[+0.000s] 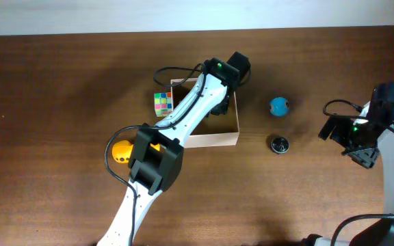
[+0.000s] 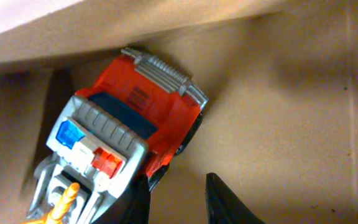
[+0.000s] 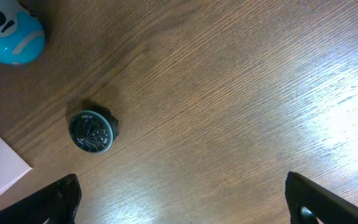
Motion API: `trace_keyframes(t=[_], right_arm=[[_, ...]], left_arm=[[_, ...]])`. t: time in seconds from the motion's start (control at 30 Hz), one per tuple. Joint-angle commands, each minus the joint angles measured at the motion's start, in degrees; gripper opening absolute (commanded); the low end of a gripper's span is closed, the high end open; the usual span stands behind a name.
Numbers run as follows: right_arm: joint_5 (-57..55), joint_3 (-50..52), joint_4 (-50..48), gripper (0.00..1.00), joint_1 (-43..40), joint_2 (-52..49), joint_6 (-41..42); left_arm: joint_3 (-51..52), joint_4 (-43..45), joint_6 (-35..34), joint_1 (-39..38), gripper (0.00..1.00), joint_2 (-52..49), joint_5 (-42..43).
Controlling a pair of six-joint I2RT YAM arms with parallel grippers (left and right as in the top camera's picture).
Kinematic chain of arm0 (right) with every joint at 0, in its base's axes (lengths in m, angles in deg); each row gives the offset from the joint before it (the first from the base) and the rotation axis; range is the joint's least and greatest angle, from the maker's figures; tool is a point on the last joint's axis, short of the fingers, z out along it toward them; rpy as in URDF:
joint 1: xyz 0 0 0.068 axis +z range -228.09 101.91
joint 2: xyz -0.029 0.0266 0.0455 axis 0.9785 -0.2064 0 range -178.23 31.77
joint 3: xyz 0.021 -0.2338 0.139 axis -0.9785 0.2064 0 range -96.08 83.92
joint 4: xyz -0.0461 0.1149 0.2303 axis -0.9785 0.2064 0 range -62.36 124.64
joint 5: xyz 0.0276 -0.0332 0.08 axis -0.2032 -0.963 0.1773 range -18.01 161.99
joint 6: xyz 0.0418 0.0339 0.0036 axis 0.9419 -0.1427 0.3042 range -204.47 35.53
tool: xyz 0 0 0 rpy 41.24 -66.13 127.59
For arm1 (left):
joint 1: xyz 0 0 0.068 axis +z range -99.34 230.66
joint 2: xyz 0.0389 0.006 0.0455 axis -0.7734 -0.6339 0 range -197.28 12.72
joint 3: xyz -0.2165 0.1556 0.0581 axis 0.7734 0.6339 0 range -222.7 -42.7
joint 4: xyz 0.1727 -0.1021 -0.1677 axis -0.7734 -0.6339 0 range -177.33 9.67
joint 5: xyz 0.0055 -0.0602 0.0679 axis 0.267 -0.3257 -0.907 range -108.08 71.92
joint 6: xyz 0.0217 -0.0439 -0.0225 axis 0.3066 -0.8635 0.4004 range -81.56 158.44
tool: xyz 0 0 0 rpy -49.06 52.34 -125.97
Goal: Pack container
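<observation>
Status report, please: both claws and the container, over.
Left claw open inside container, above red toy truck. Right claw open over table. Blue toy and dark disc outside, nothing in the way.

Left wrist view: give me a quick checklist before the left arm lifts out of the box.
1. Red and grey plastic toy truck lies on the floor of the white-walled cardboard box: ok.
2. Left tool open, nothing between its fingers: ok.
3. Truck clear of the left tool: cannot tell; it overlaps one finger.
4. Right tool open and empty: ok.
5. Everything packed: not ok; the blue round toy and dark round disc lie on the wooden table.
</observation>
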Motion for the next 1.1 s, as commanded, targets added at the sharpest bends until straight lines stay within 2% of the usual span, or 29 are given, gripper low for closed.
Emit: trace_keyframes(t=[0.0,0.17,0.3,0.4,0.57,0.6,0.67,0.73,0.8,0.87,1.07], right_arm=[[0.3,-0.9,0.0,0.99,-0.4,0.2,-0.7],[0.3,-0.9,0.1,0.99,-0.4,0.2,-0.7],[0.3,-0.9,0.0,0.99,-0.4,0.2,-0.7],[0.3,-0.9,0.0,0.99,-0.4,0.2,-0.7],[0.3,-0.9,0.1,0.99,-0.4,0.2,-0.7],[0.3,-0.9,0.0,0.99,-0.4,0.2,-0.7],[0.3,-0.9,0.1,0.99,-0.4,0.2,-0.7],[0.3,-0.9,0.0,0.99,-0.4,0.2,-0.7],[0.3,-0.9,0.0,0.99,-0.4,0.2,-0.7],[0.3,-0.9,0.0,0.99,-0.4,0.2,-0.7],[0.3,-0.9,0.3,0.99,-0.4,0.2,-0.7]], left_arm=[[-0.4,-0.3,1.8,0.1,0.29,0.2,0.9],[-3.8,-5.0,5.1,-0.3,0.31,3.3,3.1],[-8.3,-9.6,5.9,0.1,0.45,8.8,3.0],[-9.4,-10.8,6.4,1.9,0.66,14.6,2.8],[-9.4,-10.7,6.4,7.2,0.70,17.9,2.8],[-9.4,-10.7,6.4,8.3,0.70,17.8,2.8],[-8.2,-10.6,6.4,11.1,0.64,16.9,3.0],[-6.1,-9.7,6.4,13.2,0.42,16.0,3.3],[-3.8,-8.5,6.4,14.8,0.31,14.9,4.7],[-2.4,-7.3,6.4,15.7,0.27,13.4,7.2],[0.0,-3.5,9.1,16.0,0.23,8.7,11.9]])
